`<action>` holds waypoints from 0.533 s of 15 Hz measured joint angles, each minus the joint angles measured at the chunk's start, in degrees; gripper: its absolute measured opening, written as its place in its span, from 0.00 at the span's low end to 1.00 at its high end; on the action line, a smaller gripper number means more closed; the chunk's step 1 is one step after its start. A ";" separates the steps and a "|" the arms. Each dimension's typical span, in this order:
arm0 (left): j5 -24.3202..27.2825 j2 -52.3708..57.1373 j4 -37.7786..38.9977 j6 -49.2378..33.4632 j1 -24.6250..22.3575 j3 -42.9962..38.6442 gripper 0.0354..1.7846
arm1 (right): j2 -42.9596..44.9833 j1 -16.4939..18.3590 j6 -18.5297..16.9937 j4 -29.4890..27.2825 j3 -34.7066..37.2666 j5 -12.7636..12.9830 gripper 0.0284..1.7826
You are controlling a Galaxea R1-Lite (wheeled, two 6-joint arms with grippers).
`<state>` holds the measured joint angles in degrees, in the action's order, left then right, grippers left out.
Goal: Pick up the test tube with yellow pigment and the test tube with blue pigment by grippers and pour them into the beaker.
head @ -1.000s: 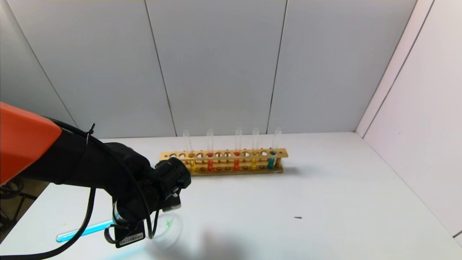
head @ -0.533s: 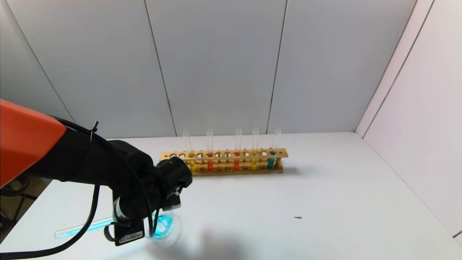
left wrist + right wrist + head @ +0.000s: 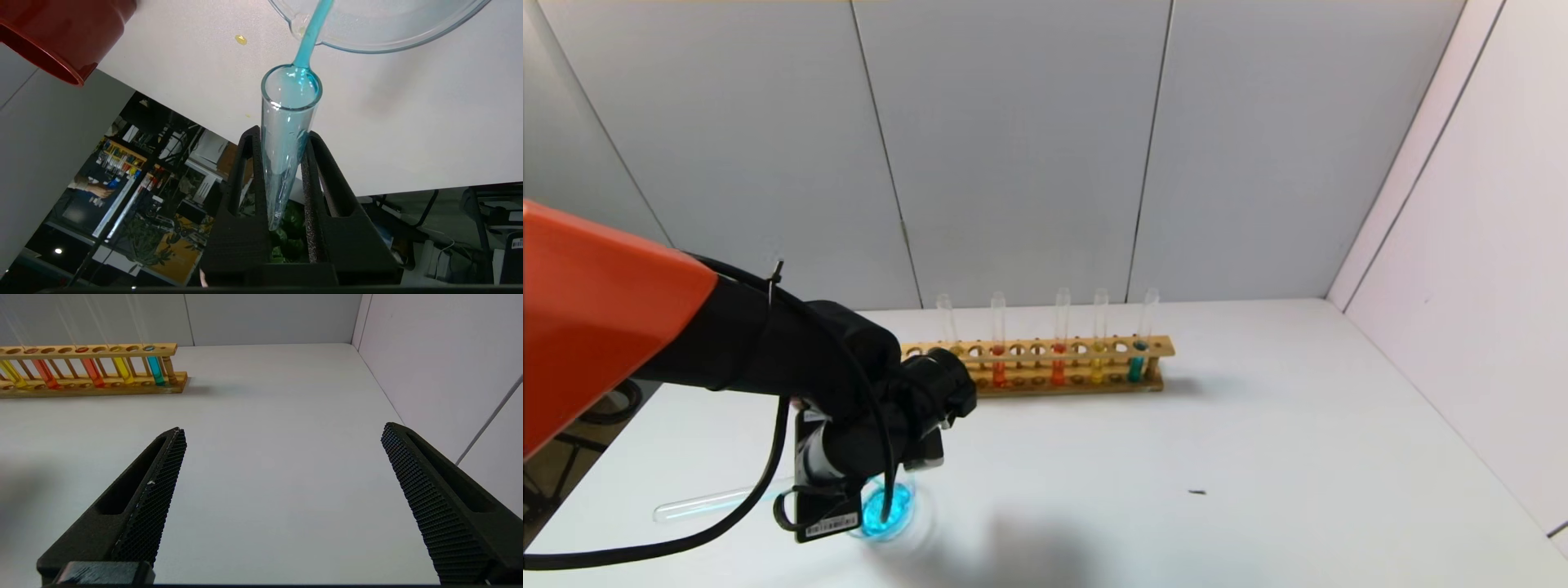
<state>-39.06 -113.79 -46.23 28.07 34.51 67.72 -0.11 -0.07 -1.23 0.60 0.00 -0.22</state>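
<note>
left gripper clamping tilted blue tube, mouth over beaker

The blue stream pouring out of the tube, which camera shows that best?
The left wrist view: the blue stream runs from the tube, clamped in the left gripper, over the beaker rim. The head view shows only blue liquid pooled in the beaker, the gripper blocking the pour. The right wrist view misses it.
</note>
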 joint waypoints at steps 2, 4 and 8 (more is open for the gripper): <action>-0.71 -1.05 -2.80 0.00 0.11 1.52 0.15 | 0.00 0.00 0.00 0.00 0.00 -0.02 0.98; -0.85 -2.19 -3.55 -0.10 0.46 2.62 0.15 | 0.00 0.00 0.02 0.00 0.00 -0.02 0.98; -0.96 -4.33 -4.40 -0.38 1.82 3.89 0.15 | 0.00 0.00 0.02 0.00 0.00 0.00 0.98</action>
<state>-40.02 -118.11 -50.63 27.70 36.33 71.61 -0.11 -0.07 -1.21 0.60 0.00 -0.22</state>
